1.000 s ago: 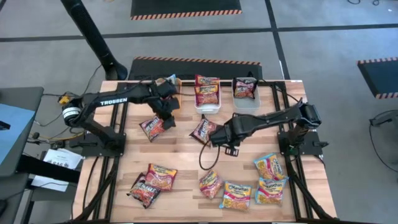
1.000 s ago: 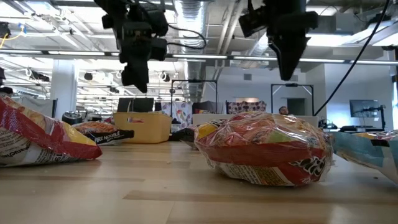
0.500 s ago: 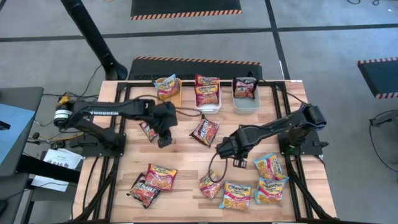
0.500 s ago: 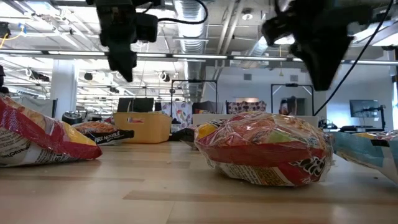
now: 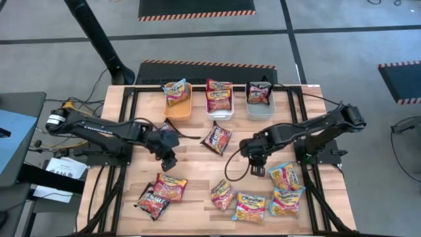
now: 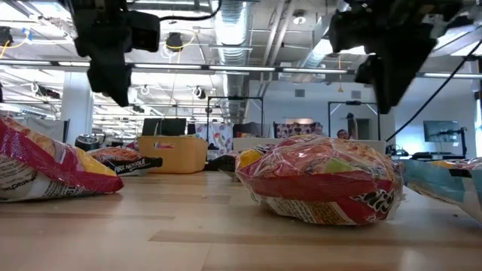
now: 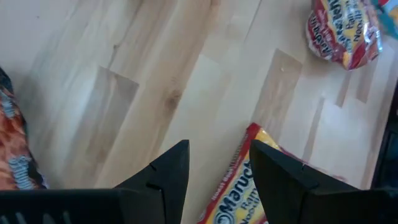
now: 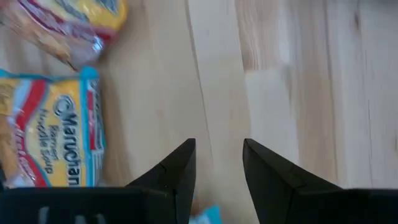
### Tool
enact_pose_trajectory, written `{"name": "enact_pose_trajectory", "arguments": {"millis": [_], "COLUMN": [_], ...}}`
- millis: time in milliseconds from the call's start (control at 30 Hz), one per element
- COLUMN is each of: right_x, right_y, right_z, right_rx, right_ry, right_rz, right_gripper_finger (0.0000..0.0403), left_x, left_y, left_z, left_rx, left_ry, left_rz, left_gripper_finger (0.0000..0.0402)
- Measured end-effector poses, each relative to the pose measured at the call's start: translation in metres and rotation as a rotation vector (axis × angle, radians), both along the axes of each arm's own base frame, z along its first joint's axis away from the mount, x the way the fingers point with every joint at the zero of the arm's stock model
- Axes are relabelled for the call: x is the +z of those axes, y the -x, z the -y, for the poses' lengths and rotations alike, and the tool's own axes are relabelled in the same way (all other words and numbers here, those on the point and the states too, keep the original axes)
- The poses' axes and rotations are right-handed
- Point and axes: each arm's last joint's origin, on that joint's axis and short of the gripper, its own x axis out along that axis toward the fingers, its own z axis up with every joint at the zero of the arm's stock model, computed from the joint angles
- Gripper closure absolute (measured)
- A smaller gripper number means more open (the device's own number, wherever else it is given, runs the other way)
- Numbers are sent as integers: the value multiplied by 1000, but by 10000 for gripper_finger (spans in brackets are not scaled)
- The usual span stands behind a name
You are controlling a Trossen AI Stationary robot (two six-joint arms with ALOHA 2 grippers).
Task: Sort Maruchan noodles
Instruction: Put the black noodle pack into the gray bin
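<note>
Several Maruchan packets lie flat on the wooden table. A dark one (image 5: 216, 138) is mid-table and another (image 5: 164, 126) is half hidden under my left arm. Near the near edge lie a red-orange (image 5: 171, 187), a dark (image 5: 152, 201), another red-orange (image 5: 222, 194), a yellow (image 5: 250, 206) and two blue-yellow ones (image 5: 284, 175). My left gripper (image 5: 168, 160) is open above the table just beyond the red-orange packet (image 7: 245, 190). My right gripper (image 5: 257, 167) is open over bare wood (image 8: 217, 155), left of the blue-yellow packets (image 8: 53, 137).
Along the far edge stand an orange bin (image 5: 187, 107), a white bin (image 5: 219, 115) and a grey bin (image 5: 260, 112), each holding packets. Black frame rails run along the table's left and right sides. Bare wood lies between the two grippers at mid-table.
My left gripper has swung from beside the orange bin toward the near edge and somewhat left, ending by the red-orange packet. My right gripper has moved from the dark mid-table packet toward the near-right, closer to the blue-yellow packets. No packet on the table has shifted.
</note>
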Motion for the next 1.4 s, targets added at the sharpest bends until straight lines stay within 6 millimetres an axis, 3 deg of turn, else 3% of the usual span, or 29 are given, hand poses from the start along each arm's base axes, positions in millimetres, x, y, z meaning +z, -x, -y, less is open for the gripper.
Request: {"name": "enact_pose_trajectory", "arguments": {"millis": [467, 933, 1200, 1400], "right_x": [-1, 5, -23, -38], "right_y": [-34, -64, -81, -90], "right_z": [33, 68, 92, 95], "right_rx": [179, 294, 243, 233], "right_ry": [94, 276, 287, 302], "right_rz": [268, 555, 473, 423], "right_gripper_finger": [236, 164, 163, 163], "left_x": [19, 28, 29, 29], "left_y": [21, 21, 19, 20], "left_z": [42, 49, 49, 49], "left_rx": [102, 167, 174, 161], "left_ry": [-27, -67, -62, -77], "left_rz": [140, 266, 288, 286], "left_gripper_finger": [247, 247, 247, 247]}}
